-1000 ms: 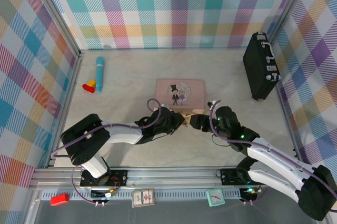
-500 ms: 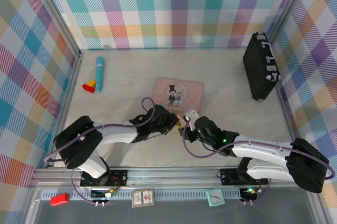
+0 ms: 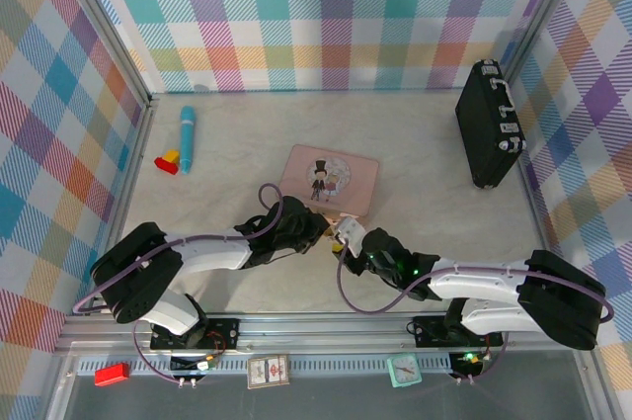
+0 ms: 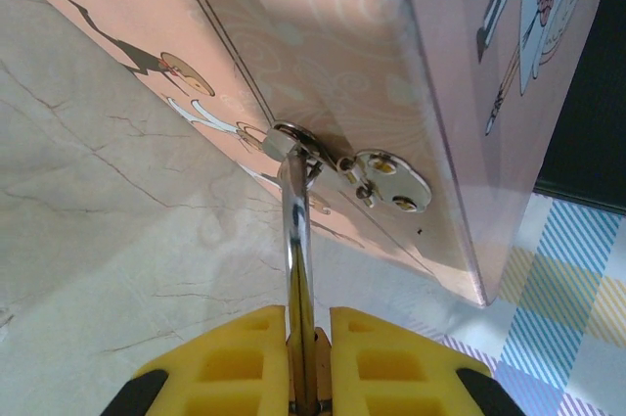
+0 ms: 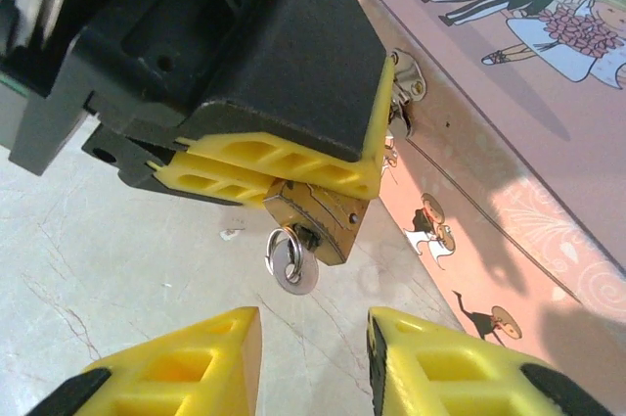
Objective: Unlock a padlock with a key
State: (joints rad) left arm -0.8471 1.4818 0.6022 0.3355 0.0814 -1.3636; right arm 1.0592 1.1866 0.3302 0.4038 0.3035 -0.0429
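Observation:
The brass padlock (image 5: 318, 220) hangs by its thin silver shackle (image 4: 296, 240) from the hasp (image 4: 391, 173) on the front of the pink tin (image 3: 329, 178). My left gripper (image 4: 308, 313) is shut on the padlock body, its yellow fingers (image 5: 284, 166) clamping it from the sides. The key (image 5: 293, 267) sticks out of the padlock's underside, showing a round silver head and a small ring. My right gripper (image 5: 313, 367) is open just below the key without touching it. In the top view both grippers meet at the tin's near edge, left gripper (image 3: 322, 225) beside right gripper (image 3: 349, 236).
A black case (image 3: 491, 124) stands upright at the right wall. A blue cylinder (image 3: 187, 138) and a red-and-yellow block (image 3: 168, 161) lie at the far left. Plaid walls enclose the marble-patterned table.
The right arm has swung in low from the right, bringing its gripper under the padlock. The pink tin has shifted left and turned a little. The left gripper moved slightly left with the padlock.

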